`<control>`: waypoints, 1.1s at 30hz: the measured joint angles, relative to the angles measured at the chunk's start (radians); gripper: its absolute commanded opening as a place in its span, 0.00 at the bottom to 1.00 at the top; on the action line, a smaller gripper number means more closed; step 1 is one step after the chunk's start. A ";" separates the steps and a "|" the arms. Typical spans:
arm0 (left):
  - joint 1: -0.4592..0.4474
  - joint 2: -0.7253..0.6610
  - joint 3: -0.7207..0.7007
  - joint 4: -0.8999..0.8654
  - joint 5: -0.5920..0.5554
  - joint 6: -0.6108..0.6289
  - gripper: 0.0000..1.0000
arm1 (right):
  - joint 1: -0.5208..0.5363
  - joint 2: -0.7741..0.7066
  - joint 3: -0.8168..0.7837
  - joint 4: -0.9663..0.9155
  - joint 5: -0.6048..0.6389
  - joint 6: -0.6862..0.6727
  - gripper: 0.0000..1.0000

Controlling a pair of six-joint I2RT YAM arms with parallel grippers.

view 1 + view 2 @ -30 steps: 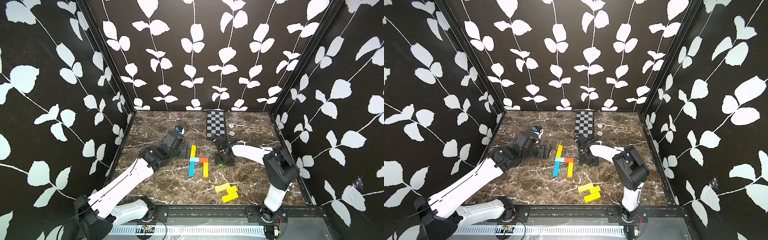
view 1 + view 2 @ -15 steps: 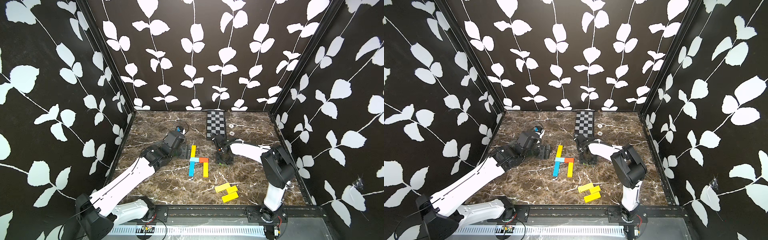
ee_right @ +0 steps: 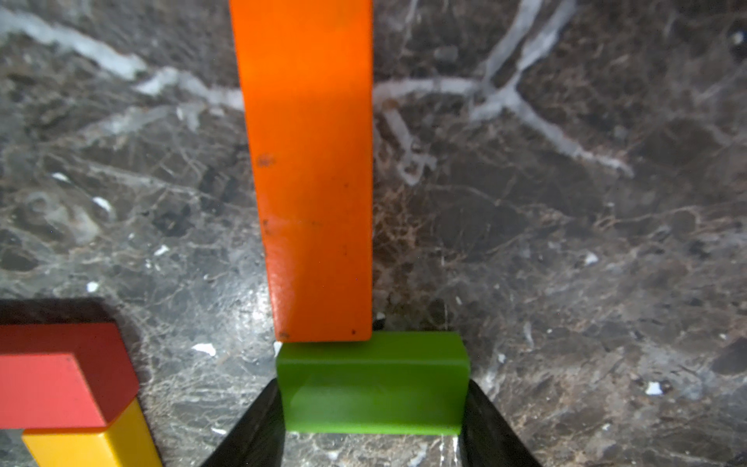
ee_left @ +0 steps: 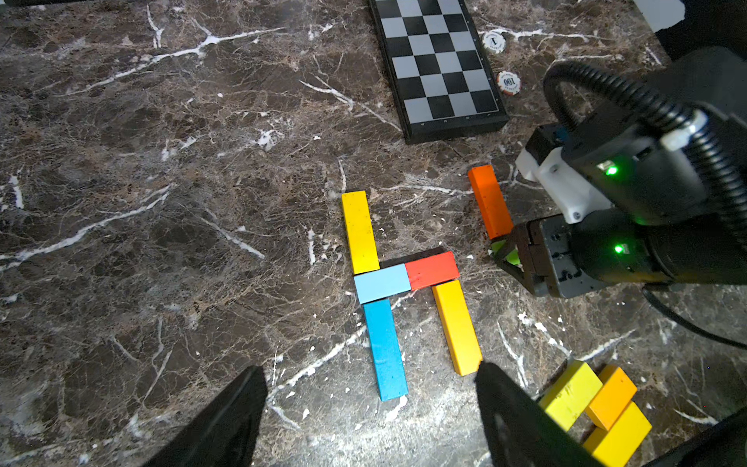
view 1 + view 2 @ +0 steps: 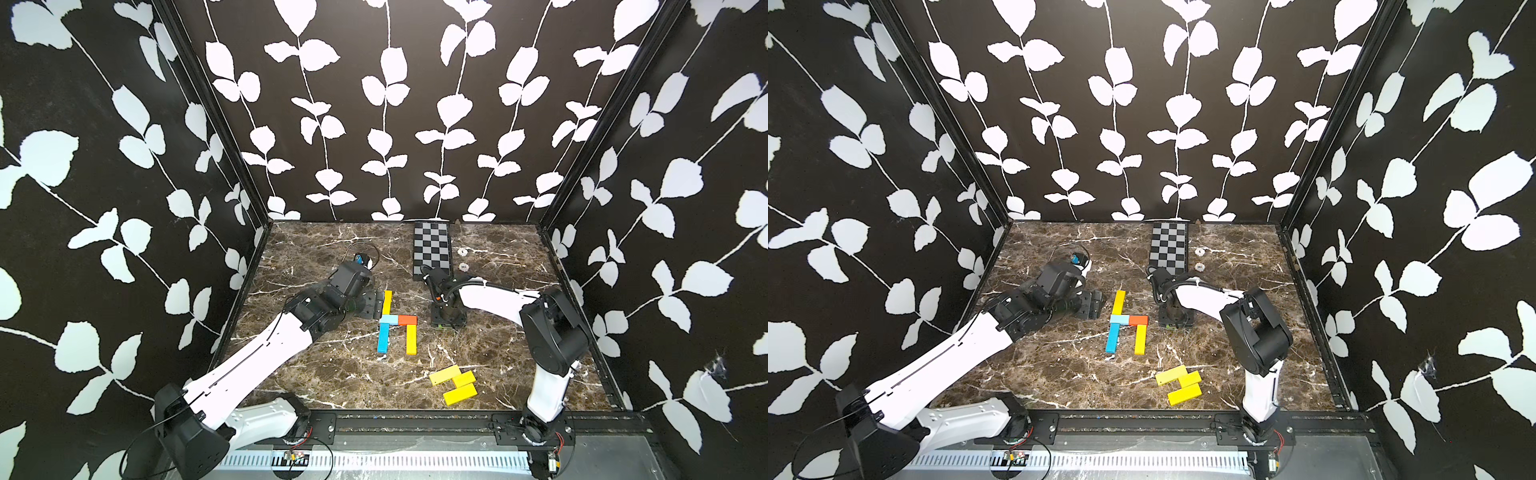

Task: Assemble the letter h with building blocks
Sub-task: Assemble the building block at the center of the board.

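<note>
The green block [image 3: 372, 384] is clamped between the fingers of the right gripper [image 3: 372, 404], low at the marble table [image 5: 332, 374] just right of the red-orange block [image 4: 431, 270] that bridges the letter. Its far end is touched by the long orange block [image 3: 311, 161], so a straight upward lift is judged best. A sideways drag would likely take the orange block along. A swing to the left could knock the red-orange block and the yellow leg [image 4: 456, 327] on its near side out of line. A square, level grip is advised, since the block is short. The left gripper [image 4: 370, 370] is spread wide and empty, just left of the yellow stem block [image 4: 359, 232], so the letter's left flank is crowded. Open marble is found to the right of the right gripper, up to the right wall [image 5: 665, 249]. Farther off, the checkered board [image 5: 432, 251] and two chips [image 4: 508, 83] are to be cleared. On the near right, a loose pile of yellow blocks [image 5: 453, 384] is to be avoided.
</note>
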 measured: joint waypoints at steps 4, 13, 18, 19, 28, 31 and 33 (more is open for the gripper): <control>0.000 0.000 0.000 0.000 0.003 0.001 0.83 | -0.001 0.001 0.000 0.001 -0.002 0.011 0.49; 0.000 0.005 0.000 0.000 0.019 0.000 0.83 | -0.008 0.002 0.000 0.003 -0.014 0.019 0.65; 0.000 0.006 0.000 0.000 0.026 -0.001 0.83 | -0.012 0.014 -0.001 0.014 -0.025 0.013 0.79; 0.000 0.006 0.000 0.000 0.027 -0.001 0.83 | -0.012 0.015 -0.001 0.015 -0.027 0.012 0.80; 0.000 0.000 0.000 0.000 0.048 -0.016 0.83 | -0.007 -0.026 -0.003 0.003 -0.022 -0.006 0.89; 0.000 -0.005 0.000 0.000 0.048 -0.020 0.84 | 0.013 -0.105 -0.003 -0.022 -0.004 -0.017 0.90; 0.000 -0.011 0.000 0.000 0.048 -0.020 0.83 | 0.034 -0.189 -0.021 -0.027 0.004 -0.031 0.89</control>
